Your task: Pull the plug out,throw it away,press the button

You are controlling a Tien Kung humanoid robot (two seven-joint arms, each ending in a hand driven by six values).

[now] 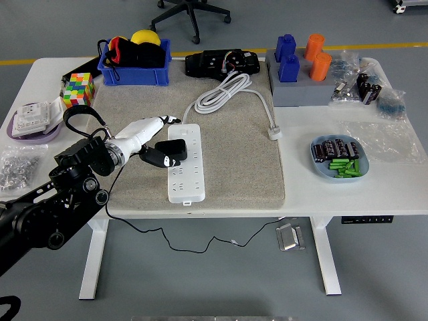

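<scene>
A white power strip (184, 162) lies lengthwise on the grey mat (241, 154), its white cable (227, 90) coiled at the back. A black plug (171, 150) sits on the strip's middle. My left hand (158, 142), white with black fingertips, comes in from the left and is open around the black plug, thumb below and fingers above. Whether the plug is still seated in its socket I cannot tell. The strip's button is not clear to see. The right arm is out of view.
A blue bin (134, 63) with a yellow ball and a colour cube (78, 89) stand at the back left. A black device (224, 63), blue and orange blocks on a grey tray (301, 90), and a blue dish (339, 159) of parts lie to the right.
</scene>
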